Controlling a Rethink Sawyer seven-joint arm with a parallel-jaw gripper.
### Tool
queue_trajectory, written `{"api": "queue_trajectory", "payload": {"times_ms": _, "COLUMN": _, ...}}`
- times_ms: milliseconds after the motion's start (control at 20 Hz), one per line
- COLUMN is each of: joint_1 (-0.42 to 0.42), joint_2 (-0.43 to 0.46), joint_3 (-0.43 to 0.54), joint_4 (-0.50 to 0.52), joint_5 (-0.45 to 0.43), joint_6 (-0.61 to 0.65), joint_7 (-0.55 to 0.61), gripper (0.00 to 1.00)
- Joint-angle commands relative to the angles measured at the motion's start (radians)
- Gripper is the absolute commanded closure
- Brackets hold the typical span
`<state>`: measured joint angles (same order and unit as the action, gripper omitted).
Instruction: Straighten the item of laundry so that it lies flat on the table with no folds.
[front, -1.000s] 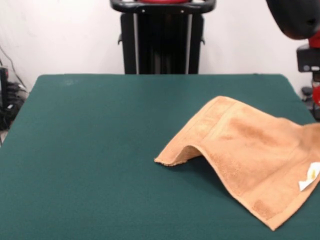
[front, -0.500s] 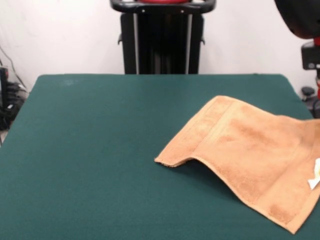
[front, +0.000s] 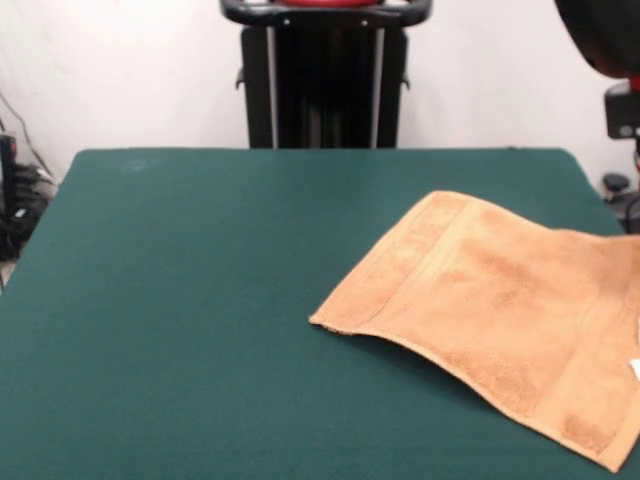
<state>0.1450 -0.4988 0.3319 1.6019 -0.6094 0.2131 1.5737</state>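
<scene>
1. One wide stretch of bare green desk (front: 180, 300) fills the left and middle of the front view, from the near edge up to the far edge by the black pedestal (front: 325, 75); nothing lies on that part.
2. Right of centre lies the orange-tan towel (front: 500, 310), spread nearly flat, its left corner near the middle of the desk and its right side running out past the picture's right edge. A woven border band runs along its left end, and another shows near the lower right corner. The front-left edge seems slightly lifted, with a thin shadow beneath it.
3. At the far right edge a speck of white, probably the tag (front: 635, 368), shows on the towel.
4. Only a dark rounded part of the arm (front: 600, 35), with red and black pieces below it, shows at the upper right, above the towel's far side and apart from it. The claw itself is not visible, so its state cannot be told.
5. A white wall stands behind the desk, with cables at the far left.
</scene>
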Motion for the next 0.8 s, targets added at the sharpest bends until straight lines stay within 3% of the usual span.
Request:
{"api": "queue_trajectory", "payload": {"times_ms": 50, "joint_1": 0.016, "joint_2": 0.047, "joint_3": 0.096, "joint_4": 0.053, "joint_5": -0.05, "joint_6": 0.078, "joint_7": -0.04, "gripper": 1.0}}
{"api": "queue_trajectory", "payload": {"times_ms": 800, "joint_1": 0.036, "joint_2": 0.059, "joint_3": 0.079, "joint_4": 0.026, "joint_5": -0.049, "joint_6": 0.048, "joint_7": -0.01, "gripper": 1.0}}
